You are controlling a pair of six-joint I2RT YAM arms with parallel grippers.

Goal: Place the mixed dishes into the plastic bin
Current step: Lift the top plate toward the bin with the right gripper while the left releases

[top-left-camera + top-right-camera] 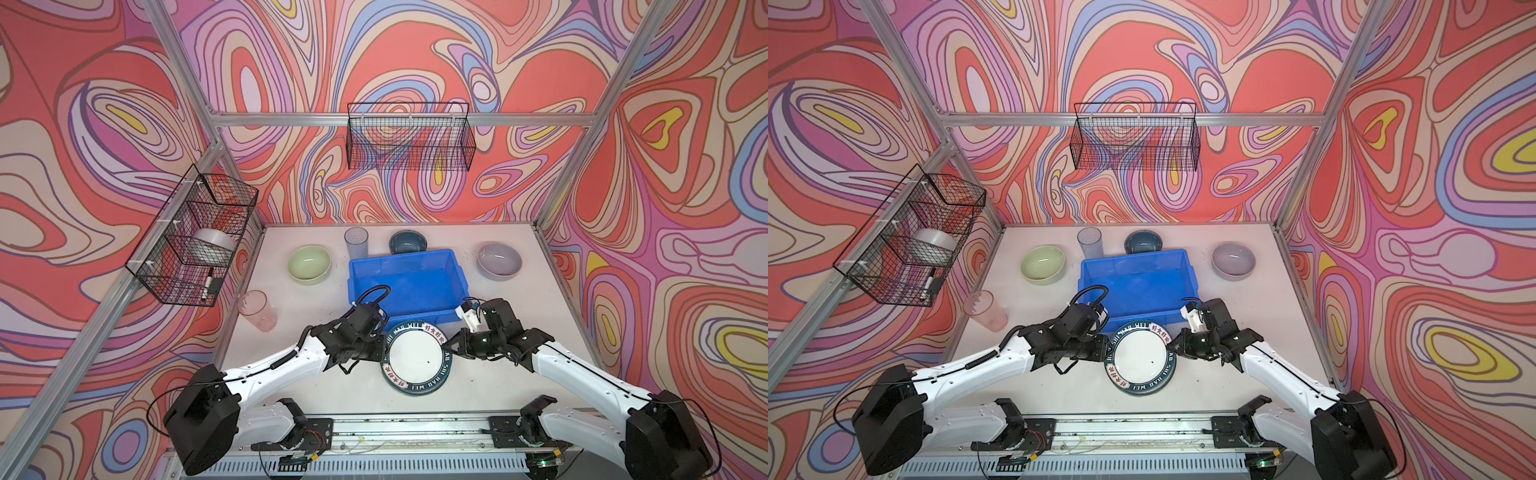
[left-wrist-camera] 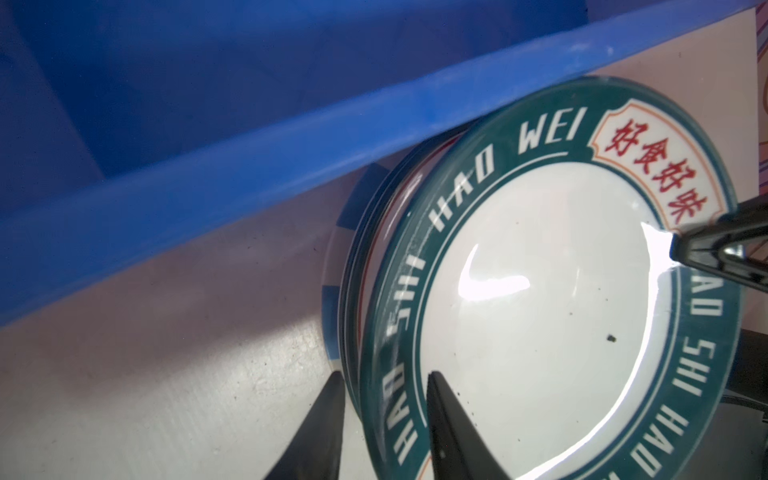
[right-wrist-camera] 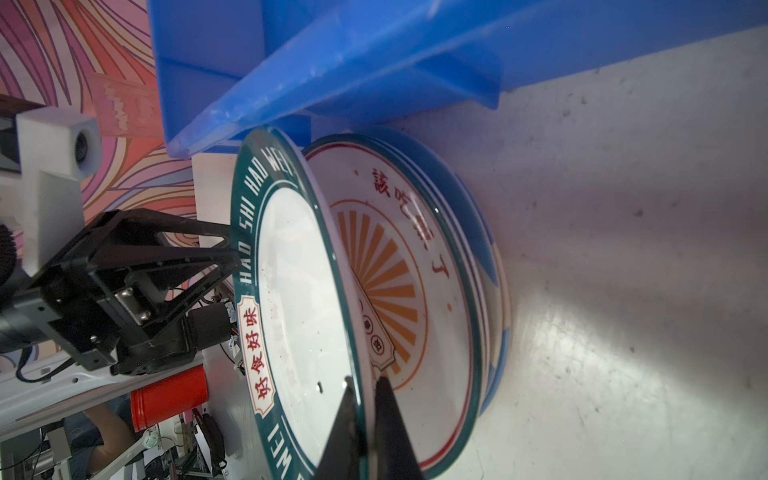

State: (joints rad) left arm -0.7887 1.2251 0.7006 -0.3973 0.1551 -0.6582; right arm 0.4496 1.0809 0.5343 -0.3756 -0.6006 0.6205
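Plate: round green-lettered plate [image 1: 415,357], blue plastic bin [image 1: 411,286] just beyond.
Right claw [image 3: 365,384]: clamps its rim.
Left claw [image 2: 384,376]: parted, opposite rim.

Tape roll [image 1: 214,245], marker [image 1: 208,283] inside side wire basket [image 1: 164,282].

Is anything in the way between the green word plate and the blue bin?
Only the blue bin's own near wall. The green-lettered plate, pinched by the right gripper and tilted up off the other plates, sits close by that wall's rim, so it would have to rise over it. Nothing else visible stands between.
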